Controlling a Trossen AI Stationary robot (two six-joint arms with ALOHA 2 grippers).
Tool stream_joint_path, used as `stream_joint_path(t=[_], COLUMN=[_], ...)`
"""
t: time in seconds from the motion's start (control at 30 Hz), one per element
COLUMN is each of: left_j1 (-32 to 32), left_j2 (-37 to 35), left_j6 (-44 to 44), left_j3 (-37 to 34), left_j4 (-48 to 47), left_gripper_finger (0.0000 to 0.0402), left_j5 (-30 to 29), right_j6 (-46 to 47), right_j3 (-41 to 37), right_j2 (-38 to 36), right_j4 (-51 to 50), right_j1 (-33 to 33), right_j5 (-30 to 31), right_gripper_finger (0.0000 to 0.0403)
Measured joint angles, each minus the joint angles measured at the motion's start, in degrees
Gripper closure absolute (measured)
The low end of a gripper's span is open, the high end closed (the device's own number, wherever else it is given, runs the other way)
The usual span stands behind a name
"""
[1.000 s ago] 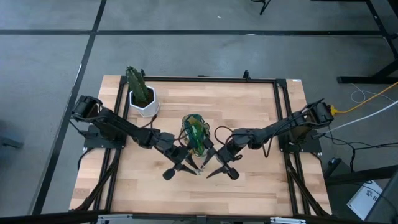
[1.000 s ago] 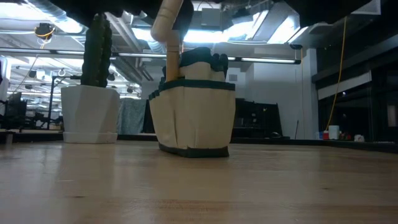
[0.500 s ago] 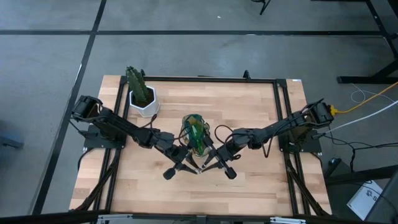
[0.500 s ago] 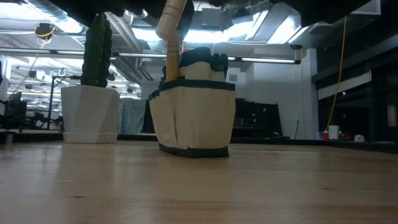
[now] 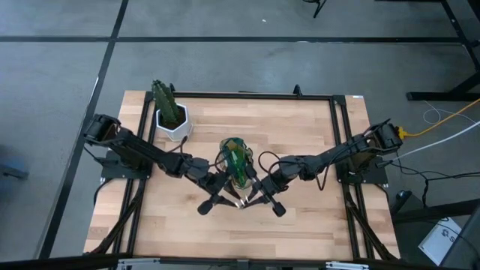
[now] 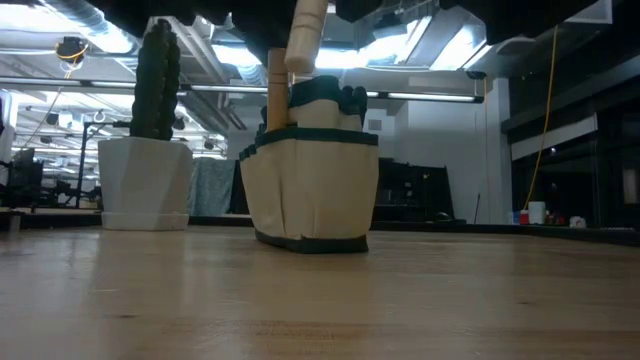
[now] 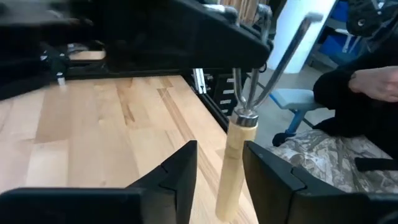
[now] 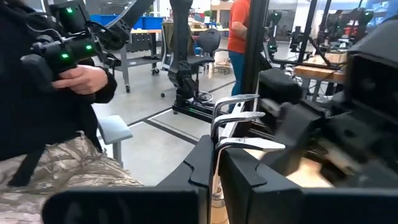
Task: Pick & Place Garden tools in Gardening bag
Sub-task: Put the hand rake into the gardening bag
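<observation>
My right end effector point(image 8: 216, 163) pinches the claw rake point(image 7: 239, 149). My left end effector point(image 7: 219, 163) is spread around it. The rake is not in the gardening bag point(image 6: 310, 185) yet.

We list first a light wooden counter point(image 5: 300, 135) with a black frame along its edges, on a grey floor point(image 5: 240, 67) crossed by dark lines. On it stands a white pot point(image 5: 174, 124) holding a green cactus-like plant point(image 5: 165, 99), at the far corner, well apart from the left gripper point(image 5: 222, 196). Off the counter, beyond the right gripper point(image 5: 253, 199), yellow and white cables point(image 5: 442, 120) trail across the floor. In the room we note a seated person holding a black controller point(image 8: 68, 43), another person in an orange top point(image 8: 239, 37), and a black office chair point(image 8: 208, 43).
</observation>
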Motion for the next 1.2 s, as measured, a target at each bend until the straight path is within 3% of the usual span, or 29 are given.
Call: stream_joint_path(t=[0.27, 0.63, 0.73, 0.9, 1.2], left_j1=[0.0, -2.1, -2.6, -2.7, -2.7], left_j2=[-9.2, -14.8, -14.8, -14.8, -14.8], left_j6=[-0.5, -6.7, -6.8, -6.8, -7.2], left_j3=[0.0, 0.0, 0.0, 0.0, 0.0], left_j4=[-14.7, -30.6, -31.9, -32.1, -32.2], left_gripper_finger=[0.0263, 0.0268, 0.0267, 0.0265, 0.0268], left_j5=[-0.9, -11.6, -13.5, -14.3, -14.3], right_j6=[3.9, 6.0, 3.5, -3.4, -7.8], right_j3=[0.0, -0.1, -0.1, -0.1, -0.1], right_j2=[0.0, -2.9, -6.4, -11.5, -12.2], right_j4=[-0.2, -9.3, -15.2, -24.6, -25.1], right_j1=[0.0, -0.9, -0.9, -1.0, -1.6], right_j5=[-0.4, 0.4, 4.1, 15.3, 21.0], right_gripper_finger=[0.0380, 0.0380, 0.0380, 0.0380, 0.0380])
